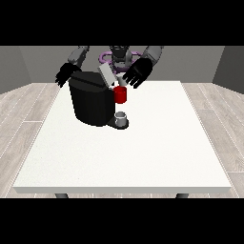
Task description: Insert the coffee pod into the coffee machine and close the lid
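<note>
A black coffee machine stands on the white table at the back left. Its grey lid is raised and tilted. A red holder sticks out of the machine's front, and a small grey cup sits on the base below it. The hand at the view's right hovers just above and behind the red holder with its fingers spread. The hand at the view's left hangs behind the machine's far top corner, fingers relaxed. I see no coffee pod apart from these parts.
The table's front edge lies near the camera. Wooden floor surrounds the table on both sides.
</note>
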`<move>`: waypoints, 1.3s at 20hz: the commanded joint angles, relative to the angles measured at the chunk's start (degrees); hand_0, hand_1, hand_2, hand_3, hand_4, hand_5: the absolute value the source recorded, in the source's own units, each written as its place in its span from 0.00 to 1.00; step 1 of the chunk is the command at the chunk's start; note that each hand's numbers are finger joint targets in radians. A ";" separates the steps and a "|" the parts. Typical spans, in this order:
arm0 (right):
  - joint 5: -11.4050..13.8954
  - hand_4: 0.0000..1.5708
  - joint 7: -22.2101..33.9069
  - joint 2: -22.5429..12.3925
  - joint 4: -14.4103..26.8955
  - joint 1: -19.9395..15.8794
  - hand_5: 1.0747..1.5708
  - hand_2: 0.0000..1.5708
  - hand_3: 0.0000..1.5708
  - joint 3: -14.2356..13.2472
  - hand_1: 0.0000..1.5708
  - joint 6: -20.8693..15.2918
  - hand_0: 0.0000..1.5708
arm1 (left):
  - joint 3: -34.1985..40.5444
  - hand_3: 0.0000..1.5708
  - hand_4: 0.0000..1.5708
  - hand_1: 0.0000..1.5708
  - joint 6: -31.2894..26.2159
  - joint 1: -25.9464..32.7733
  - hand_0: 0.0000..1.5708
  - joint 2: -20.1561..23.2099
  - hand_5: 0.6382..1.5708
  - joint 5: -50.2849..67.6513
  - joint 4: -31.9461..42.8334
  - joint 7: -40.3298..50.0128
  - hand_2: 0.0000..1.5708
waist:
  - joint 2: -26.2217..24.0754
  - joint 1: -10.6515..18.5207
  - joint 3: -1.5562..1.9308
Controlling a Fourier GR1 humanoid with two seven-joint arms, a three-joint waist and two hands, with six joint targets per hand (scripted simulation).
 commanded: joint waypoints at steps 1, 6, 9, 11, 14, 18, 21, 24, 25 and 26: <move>0.72 0.33 0.32 0.62 0.53 -1.68 1.00 0.00 0.00 -0.04 0.00 -1.54 0.00 | -0.02 0.77 0.33 0.80 -1.40 -2.29 0.80 0.21 1.00 -0.09 0.18 -0.14 0.83 | 1.06 0.68 0.00; -0.45 0.32 -0.28 -0.43 -2.42 0.56 1.00 0.00 0.00 0.24 0.00 0.96 0.00 | 1.13 0.76 0.32 0.75 -0.57 -1.47 0.75 2.50 1.00 -0.50 1.88 -1.16 0.80 | 1.67 -1.47 0.00; -0.07 0.34 -2.13 -0.41 2.84 -0.75 1.00 0.00 0.00 -2.19 0.00 -1.12 0.00 | -1.70 0.76 0.32 0.76 0.80 -0.76 0.76 -3.56 1.00 -1.63 -0.61 0.48 0.81 | 0.68 2.52 0.02; -0.46 0.33 -0.92 0.46 0.77 0.13 1.00 0.00 0.00 -0.57 0.00 -0.21 0.00 | -0.31 0.77 0.33 0.77 -1.07 -2.26 0.77 -1.21 1.00 -0.94 0.79 0.61 0.81 | 0.34 0.73 0.01; 0.63 0.29 -0.78 1.46 -1.21 3.17 1.00 0.00 0.00 1.58 0.00 -0.29 0.00 | -0.31 0.75 0.31 0.74 1.99 0.09 0.74 -1.26 1.00 -2.12 1.71 0.20 0.79 | 0.00 -0.63 -0.01; -0.43 0.29 -3.39 0.63 1.79 0.80 1.00 0.00 0.00 -1.59 0.00 -1.04 0.00 | -1.55 0.76 0.31 0.78 0.83 -0.07 0.78 -4.34 1.00 -2.16 0.60 0.79 0.81 | 0.60 1.34 0.01; -1.21 0.28 2.12 -2.01 -1.45 -1.79 1.00 0.00 0.00 -1.50 0.00 0.92 0.00 | -0.68 0.75 0.31 0.78 0.32 -0.75 0.78 -0.34 1.00 -2.81 2.27 -0.80 0.81 | 2.32 -0.38 -0.01; -1.31 0.28 0.58 -1.27 -0.20 -1.44 1.00 0.00 0.00 -2.43 0.00 -0.33 0.00 | 0.35 0.73 0.30 0.78 -0.67 -0.71 0.78 -1.07 1.00 -1.46 2.17 -0.71 0.80 | 2.20 0.57 0.00; -1.20 0.28 -1.59 -0.86 -0.03 0.57 1.00 0.00 0.00 -1.34 0.00 1.01 0.00 | 0.04 0.73 0.30 0.76 -0.57 -0.69 0.76 -0.91 1.00 -1.90 1.87 -0.75 0.79 | 1.66 0.21 0.00; -2.08 0.28 2.09 -2.14 -0.52 -2.74 1.00 0.00 0.00 -2.89 0.00 0.50 0.00 | 0.27 0.72 0.29 0.77 -1.02 -1.41 0.77 -1.32 1.00 -1.45 2.09 -1.00 0.79 | 2.25 0.14 -0.01</move>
